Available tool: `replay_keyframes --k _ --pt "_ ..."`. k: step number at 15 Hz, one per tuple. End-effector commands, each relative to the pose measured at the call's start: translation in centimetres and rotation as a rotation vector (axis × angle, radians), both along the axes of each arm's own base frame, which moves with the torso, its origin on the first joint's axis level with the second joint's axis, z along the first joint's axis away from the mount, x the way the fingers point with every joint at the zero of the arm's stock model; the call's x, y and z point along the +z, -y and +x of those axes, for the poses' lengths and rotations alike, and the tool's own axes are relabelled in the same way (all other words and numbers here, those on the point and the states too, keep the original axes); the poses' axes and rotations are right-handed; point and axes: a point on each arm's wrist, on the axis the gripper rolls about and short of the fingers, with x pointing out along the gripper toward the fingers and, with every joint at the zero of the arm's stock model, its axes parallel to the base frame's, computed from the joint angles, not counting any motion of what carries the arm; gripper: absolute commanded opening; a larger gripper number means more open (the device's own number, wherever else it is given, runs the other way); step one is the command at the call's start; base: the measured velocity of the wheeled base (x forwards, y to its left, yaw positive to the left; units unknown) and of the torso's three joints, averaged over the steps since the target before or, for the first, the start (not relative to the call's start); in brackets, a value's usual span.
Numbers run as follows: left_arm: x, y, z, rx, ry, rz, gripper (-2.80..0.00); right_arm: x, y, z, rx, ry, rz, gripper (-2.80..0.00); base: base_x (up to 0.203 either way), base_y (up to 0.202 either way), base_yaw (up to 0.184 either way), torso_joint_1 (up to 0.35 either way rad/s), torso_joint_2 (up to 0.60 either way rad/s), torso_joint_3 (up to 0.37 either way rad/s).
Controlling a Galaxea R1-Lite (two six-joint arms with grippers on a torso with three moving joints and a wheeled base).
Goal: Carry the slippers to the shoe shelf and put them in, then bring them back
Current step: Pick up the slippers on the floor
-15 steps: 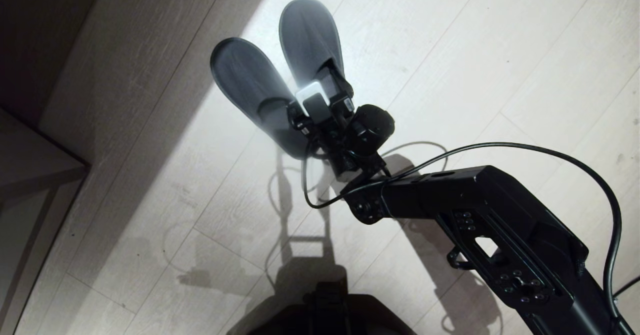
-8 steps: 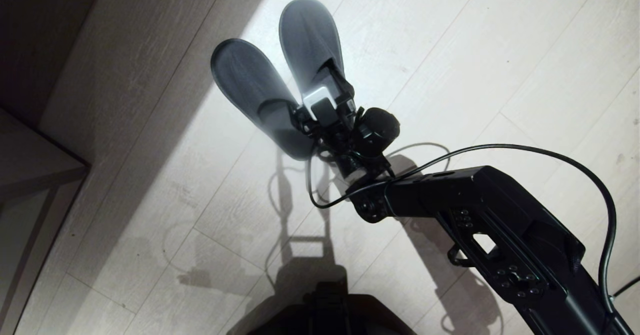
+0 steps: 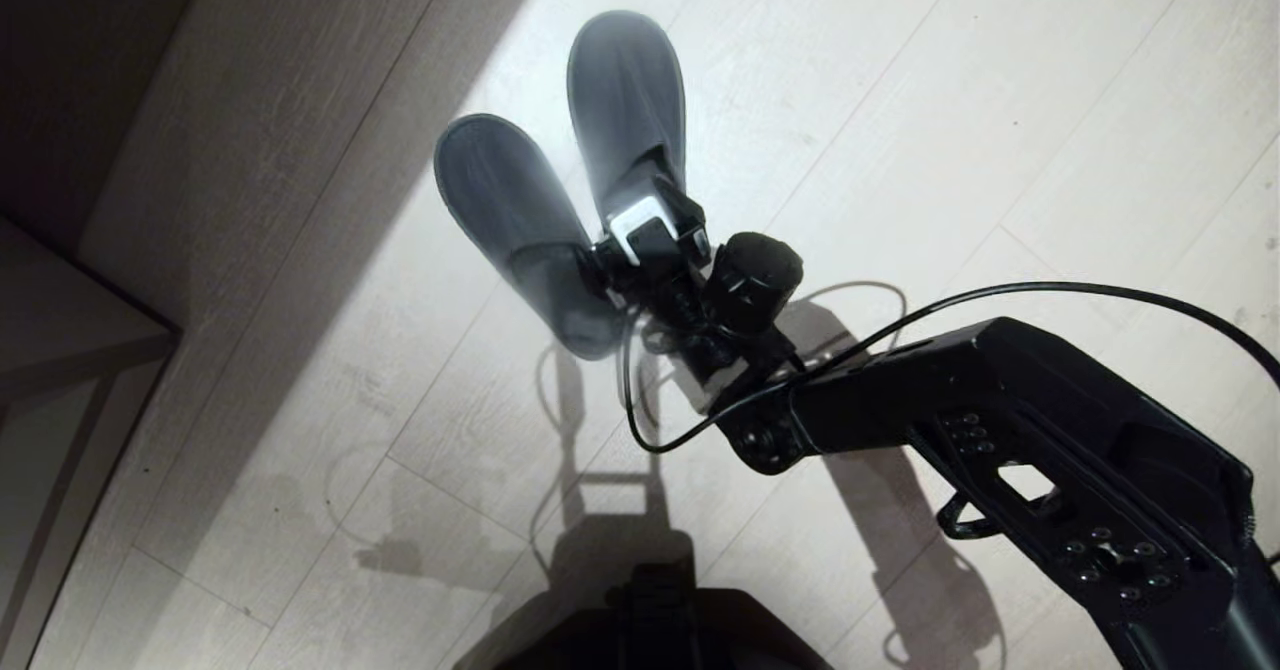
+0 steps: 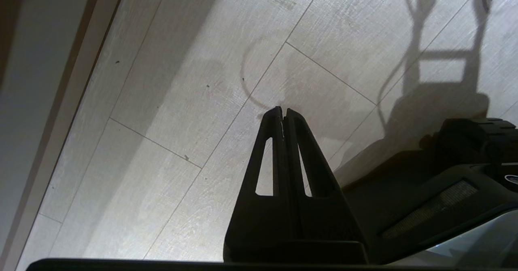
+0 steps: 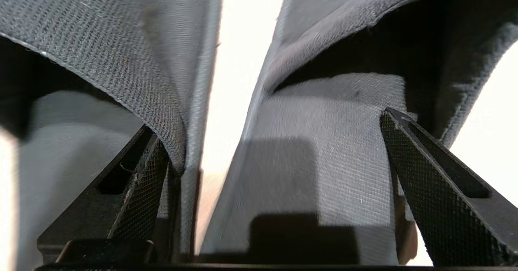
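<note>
Right gripper set wide among the 2 slippers on the pale wood floor.

Seen from the head, the slippers lie side by side with toes fanned apart and heel ends close together, where the wrist covers their openings. In the right wrist view 1 finger sits inside the mouth of 1 slipper and the other finger inside the second, jaws spread with both inner edges between them; whether the fingers press the fabric cannot be told. The toes are cut off in that view. The left gripper hangs over bare floor with its fingers closed together, holding nothing. A beige board shows at the dark left edge, mostly cut off.
</note>
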Motion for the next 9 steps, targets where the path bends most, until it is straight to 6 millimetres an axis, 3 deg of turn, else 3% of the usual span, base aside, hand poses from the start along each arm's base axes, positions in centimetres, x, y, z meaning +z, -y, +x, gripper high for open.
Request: replay_keyframes --k 1,9 --pt "0.0 0.0 0.0 0.002 0.000 0.000 -2.80 1.1 0.7 -1.4 0.017 -0.014 -0.006 0.00 0.000 0.000 0.000 0.000 0.00 0.000" --pt "0.0 0.0 0.0 0.000 0.000 -0.003 -2.80 1.8 1.7 -3.5 0.056 -0.175 -0.049 0.00 0.000 0.000 0.000 0.000 0.00 0.000"
